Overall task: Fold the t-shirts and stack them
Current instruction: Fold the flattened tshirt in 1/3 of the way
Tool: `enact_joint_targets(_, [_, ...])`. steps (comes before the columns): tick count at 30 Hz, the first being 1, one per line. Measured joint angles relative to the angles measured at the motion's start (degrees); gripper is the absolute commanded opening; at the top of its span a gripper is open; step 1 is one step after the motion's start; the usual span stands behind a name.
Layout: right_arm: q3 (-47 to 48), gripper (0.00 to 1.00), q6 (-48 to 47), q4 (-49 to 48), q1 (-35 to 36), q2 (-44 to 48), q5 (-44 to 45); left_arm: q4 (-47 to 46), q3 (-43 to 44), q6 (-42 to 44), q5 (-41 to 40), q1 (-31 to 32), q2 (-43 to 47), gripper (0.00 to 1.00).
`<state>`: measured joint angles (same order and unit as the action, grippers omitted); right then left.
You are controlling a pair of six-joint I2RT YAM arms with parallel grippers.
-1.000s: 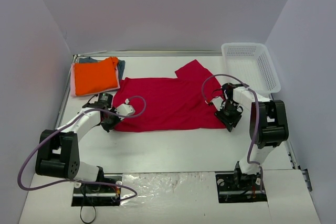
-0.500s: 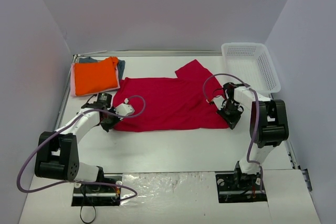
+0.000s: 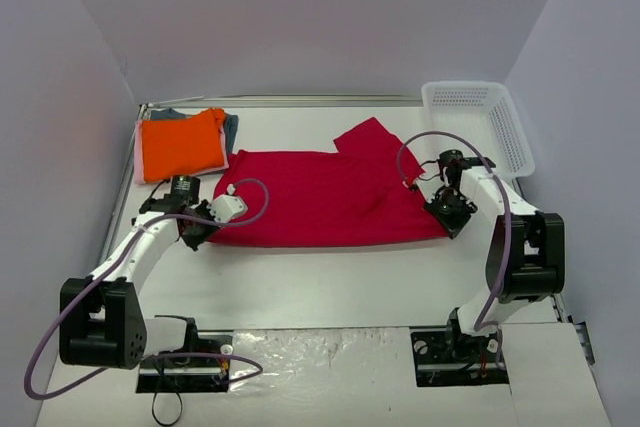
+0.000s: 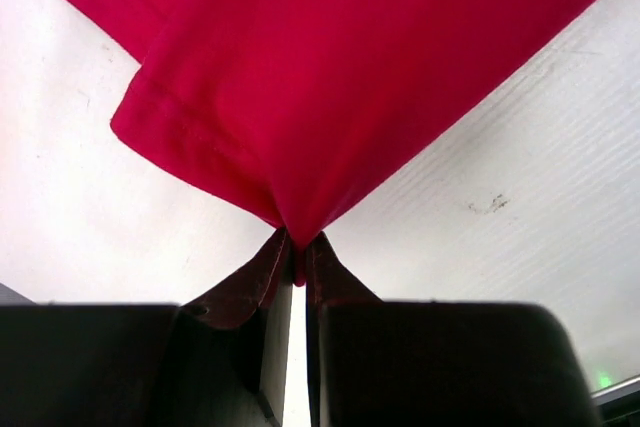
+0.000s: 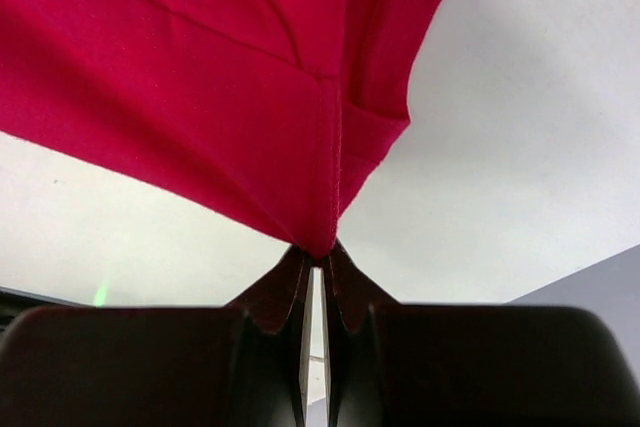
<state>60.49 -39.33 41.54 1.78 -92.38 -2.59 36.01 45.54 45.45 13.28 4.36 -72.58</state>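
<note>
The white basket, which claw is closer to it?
Right. The right claw, shut on the red shirt, sits close to the basket; the left claw grips the shirt's other end, far across the table.

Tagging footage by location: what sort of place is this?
Probably a robotics lab cell: plain grey walls around a white table, two bolted white robot arms, a crimson-red cloth t-shirt between them.
</note>
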Motion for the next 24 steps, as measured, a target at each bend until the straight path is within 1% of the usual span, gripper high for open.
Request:
enact_joint_targets(12, [0.00,0.00,-2.43,4.79,-0.37,6.73,-0.50,7.48,3.06,1.14,0.20,-0.37,6.73,0.02])
enact_joint_targets(24, [-0.90,0.00,-4.87,10.56,-0.70,15.69,-0.94,15.43,3.28,2.36,0.92,-0.37,12.68,0.02])
